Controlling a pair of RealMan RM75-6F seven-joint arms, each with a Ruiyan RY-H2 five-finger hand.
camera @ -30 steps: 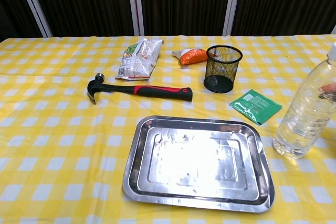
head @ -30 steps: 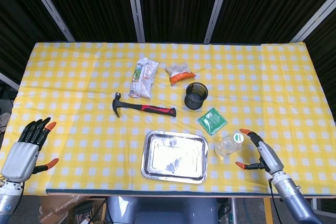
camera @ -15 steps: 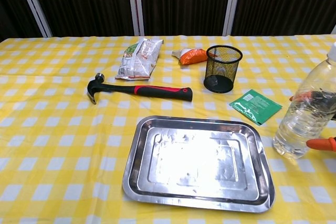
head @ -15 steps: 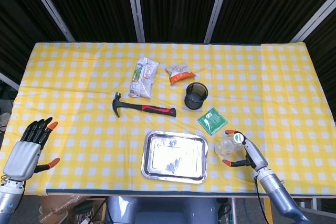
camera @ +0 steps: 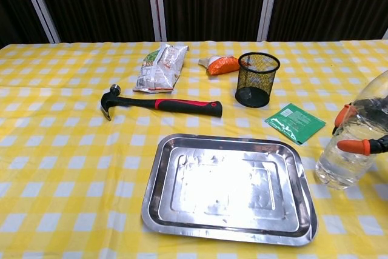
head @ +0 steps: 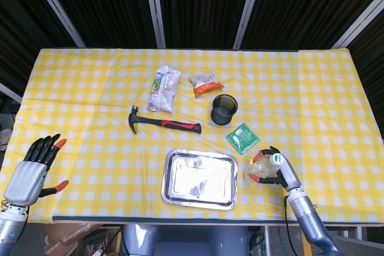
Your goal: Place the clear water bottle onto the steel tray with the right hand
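The clear water bottle (head: pixel 259 168) stands just right of the steel tray (head: pixel 167 177), on the yellow checked cloth near the table's front edge. My right hand (head: pixel 274 171) grips it from the right, with orange-tipped fingers curled round its body. In the chest view the bottle (camera: pixel 347 156) leans a little to the right, with my right hand's fingers (camera: pixel 359 145) wrapped across it; its base looks to be on the cloth. The tray (camera: pixel 153 203) holds nothing. My left hand (head: pixel 29 172) hovers open at the front left corner, far from everything.
A red-and-black hammer (head: pixel 163 122) lies behind the tray. A black mesh cup (head: pixel 224 109) and a green packet (head: pixel 242 138) sit behind the bottle. Two snack bags (head: pixel 164 88) (head: pixel 206 84) lie further back.
My right hand has moved left and closed its fingers round the bottle, which now leans slightly to the right. The left hand has barely moved.
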